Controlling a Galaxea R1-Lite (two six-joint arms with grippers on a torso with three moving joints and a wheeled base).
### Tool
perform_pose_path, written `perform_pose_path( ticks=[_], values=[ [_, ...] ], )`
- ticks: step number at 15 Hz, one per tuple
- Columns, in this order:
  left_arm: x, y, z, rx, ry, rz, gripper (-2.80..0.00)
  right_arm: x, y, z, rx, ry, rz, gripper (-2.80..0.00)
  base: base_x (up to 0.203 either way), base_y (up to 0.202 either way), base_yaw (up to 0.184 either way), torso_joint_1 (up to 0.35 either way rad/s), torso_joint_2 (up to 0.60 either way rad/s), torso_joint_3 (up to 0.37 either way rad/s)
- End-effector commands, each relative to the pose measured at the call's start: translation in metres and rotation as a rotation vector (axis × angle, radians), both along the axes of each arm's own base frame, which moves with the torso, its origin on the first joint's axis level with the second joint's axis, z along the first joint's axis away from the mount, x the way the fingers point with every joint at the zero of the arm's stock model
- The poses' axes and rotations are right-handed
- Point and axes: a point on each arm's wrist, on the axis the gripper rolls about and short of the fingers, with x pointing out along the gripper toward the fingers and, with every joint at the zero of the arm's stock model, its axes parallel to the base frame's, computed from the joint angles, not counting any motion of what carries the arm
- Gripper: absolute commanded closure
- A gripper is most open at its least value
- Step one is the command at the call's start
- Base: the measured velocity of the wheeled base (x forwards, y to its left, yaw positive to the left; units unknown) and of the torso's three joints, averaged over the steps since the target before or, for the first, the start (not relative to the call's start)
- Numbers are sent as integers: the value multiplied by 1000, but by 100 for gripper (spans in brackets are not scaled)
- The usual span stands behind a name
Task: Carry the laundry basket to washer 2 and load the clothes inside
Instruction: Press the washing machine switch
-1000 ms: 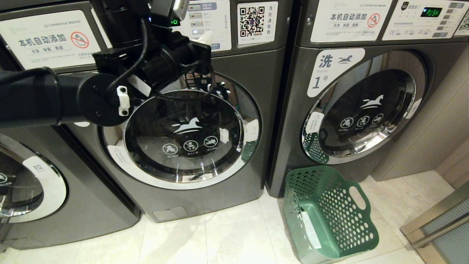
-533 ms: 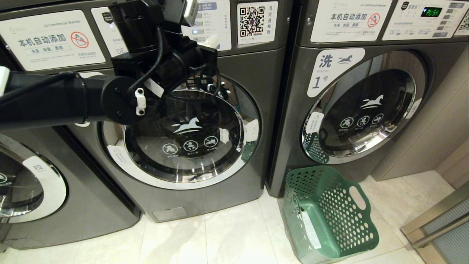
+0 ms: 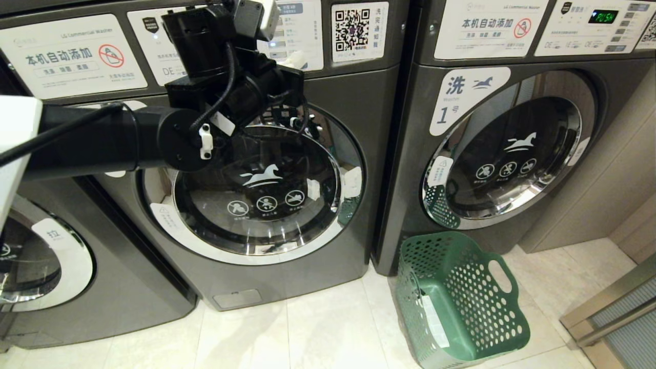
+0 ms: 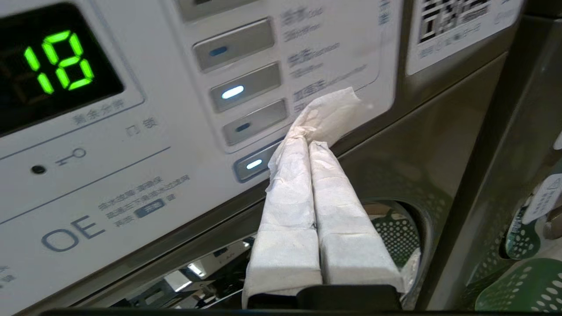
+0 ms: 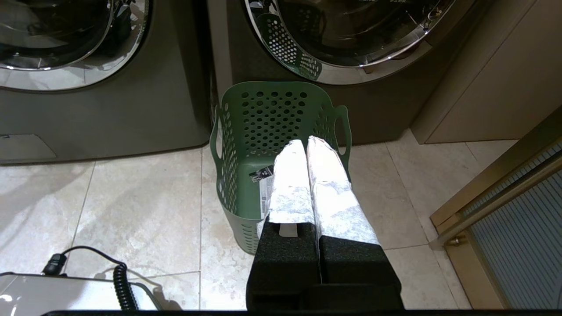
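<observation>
Washer 2 (image 3: 359, 102) is the middle dark grey machine; its round glass door (image 3: 256, 189) is shut and my left arm covers its number label. My left gripper (image 3: 294, 56) is shut on nothing, and its white-wrapped fingertips (image 4: 307, 145) are up at the control panel beside a lit button (image 4: 253, 164). The green laundry basket (image 3: 461, 302) stands on the floor in front of washer 1, holding only a paper label. The clothes are out of view. My right gripper (image 5: 306, 142) is shut and empty, short of the basket (image 5: 272, 114) and pointing towards it.
Washer 1 (image 3: 512, 154) stands to the right and a third washer (image 3: 51, 256) to the left. A beige wall panel (image 3: 615, 179) and a metal door frame (image 3: 610, 312) close off the right. A coiled cable (image 5: 118, 281) lies on the tiles. The panel display (image 4: 59, 61) reads 18.
My left arm has pushed to the right across washer 2's door, and its white upper section has come in at the left edge. The gripper stays shut at the panel.
</observation>
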Motion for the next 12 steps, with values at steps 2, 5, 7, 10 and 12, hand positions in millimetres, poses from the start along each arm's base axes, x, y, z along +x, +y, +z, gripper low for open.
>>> perform_pose_path(
  ticks=[2, 5, 7, 10, 12],
  values=[
    [7, 7, -4, 6, 6, 21, 0, 0, 0, 0, -1, 1, 1, 0, 0, 0, 0, 0, 0, 0],
    [11, 13, -4, 9, 5, 24, 0, 0, 0, 0, -1, 1, 1, 0, 0, 0, 0, 0, 0, 0],
    [12, 16, -4, 8, 4, 33, 0, 0, 0, 0, -2, 1, 1, 0, 0, 0, 0, 0, 0, 0],
    [13, 21, -3, 9, 1, 35, 0, 0, 0, 0, -1, 1, 1, 0, 0, 0, 0, 0, 0, 0],
    [12, 22, -1, 10, -4, 32, 0, 0, 0, 0, -2, 1, 2, 0, 0, 0, 0, 0, 0, 0]
  ],
)
